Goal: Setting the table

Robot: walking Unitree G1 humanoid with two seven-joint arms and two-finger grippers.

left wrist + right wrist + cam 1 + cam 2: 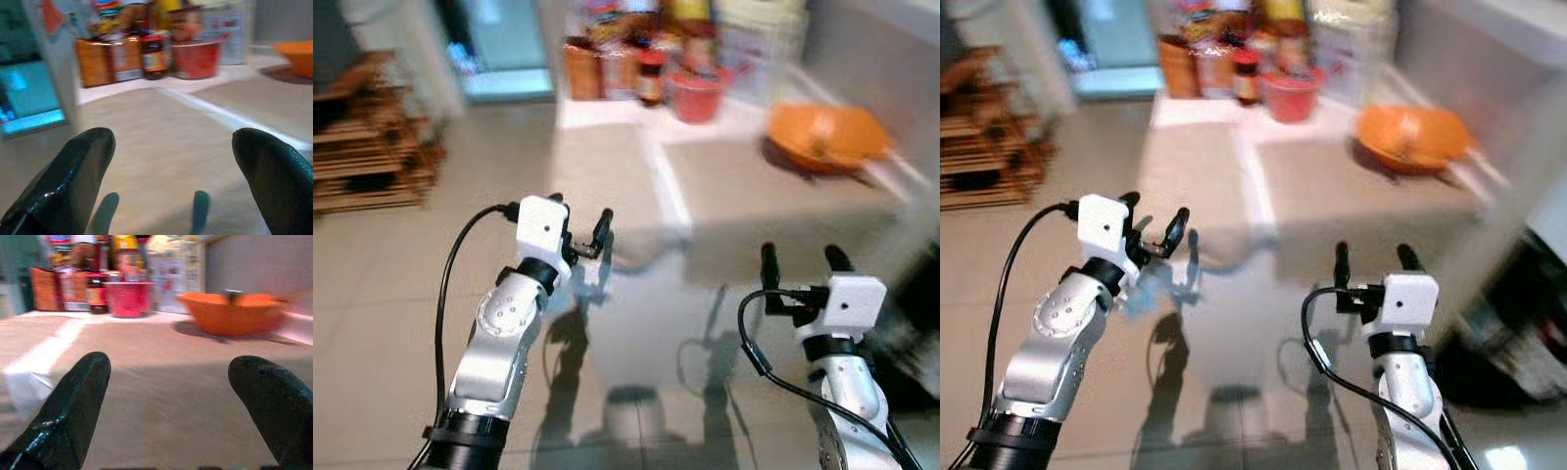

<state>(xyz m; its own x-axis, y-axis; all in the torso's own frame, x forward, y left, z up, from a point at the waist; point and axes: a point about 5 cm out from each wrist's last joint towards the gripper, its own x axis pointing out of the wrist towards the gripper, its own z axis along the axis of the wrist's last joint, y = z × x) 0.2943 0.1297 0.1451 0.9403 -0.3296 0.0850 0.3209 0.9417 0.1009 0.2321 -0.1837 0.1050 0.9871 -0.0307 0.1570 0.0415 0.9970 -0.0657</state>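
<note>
Approach step, nothing yet picked up. Left gripper (579,227) and right gripper (797,261) both spread and empty, short of the bench's near edge. Orange bowl (827,136) sits at the bench's right edge; next move calls for closing in.

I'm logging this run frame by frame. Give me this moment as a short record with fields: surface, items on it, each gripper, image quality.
surface: pale counter ahead of the robot, a white strip crossing it
far items: red tub, dark jar, orange-brown packs, all grouped at the back
right item: orange bowl, apart from the group
left gripper: raised, jaws open, holding nothing
right gripper: raised, jaws open, holding nothing
floor: pale tiles, wooden rack to the left
quality: blurred, labels unreadable
</note>
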